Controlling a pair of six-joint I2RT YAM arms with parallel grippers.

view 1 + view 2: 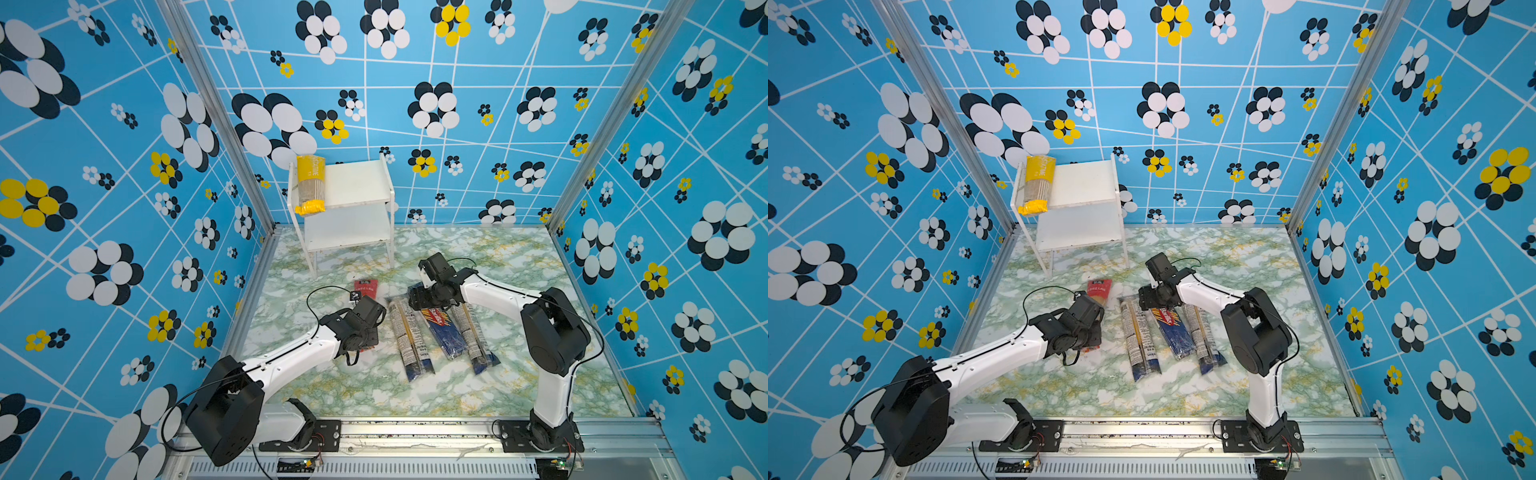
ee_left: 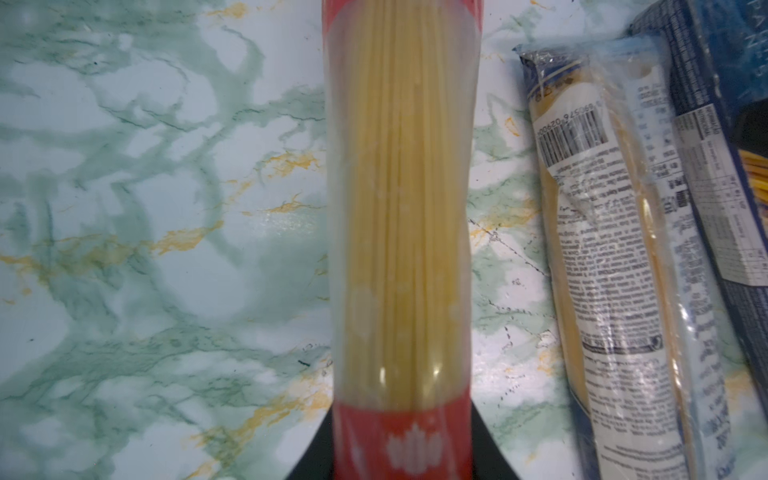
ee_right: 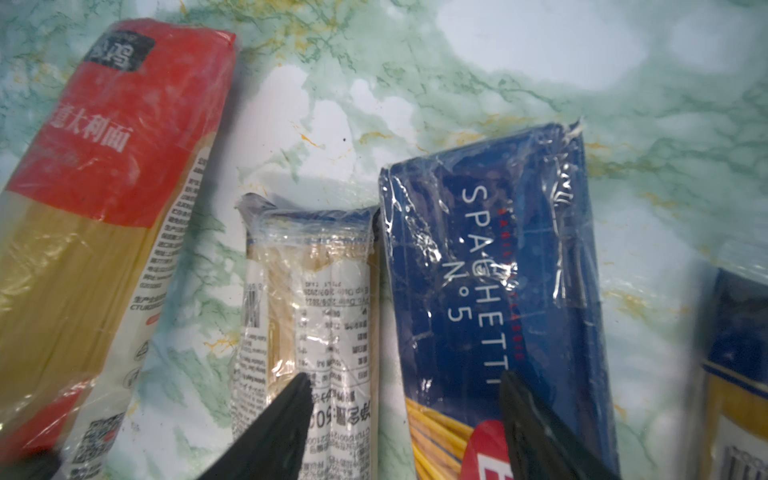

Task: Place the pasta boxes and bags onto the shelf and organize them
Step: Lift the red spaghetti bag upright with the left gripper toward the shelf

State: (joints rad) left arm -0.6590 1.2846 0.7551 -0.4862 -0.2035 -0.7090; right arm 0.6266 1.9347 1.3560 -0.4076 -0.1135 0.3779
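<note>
The step in hand is picking up the red bag (image 2: 399, 208); the left claw (image 2: 401, 451) is pressed together on it, pinching it by the red band at its near end. The red bag lies near the middle of the bench (image 1: 498, 395), a bit toward the left edge; its far end points at the shelf (image 1: 357, 183). I cannot tell if it is off the bench yet.

The shelf stands by the far left corner of the bench; the yellow bag (image 1: 311, 183) lies on its top board, along the left side.

The right claw (image 3: 404, 376) is spread open and holds nothing; it hangs over the Barilla box (image 3: 498, 249) and a slim bag (image 3: 307, 311) in the middle of the bench.

I think the next move is to lift the red bag, carry it to the shelf and lay it down beside the yellow bag. The bag is long and soft and is held by one end, so it may droop; it needs to go high enough to clear the front of the board.

The left wrist view shows the pinch; in both top views the wrist hides it. Only the top views show the shelf and the yellow bag; they also show most of the second slim bag (image 1: 473, 336), on the other side of the box.
</note>
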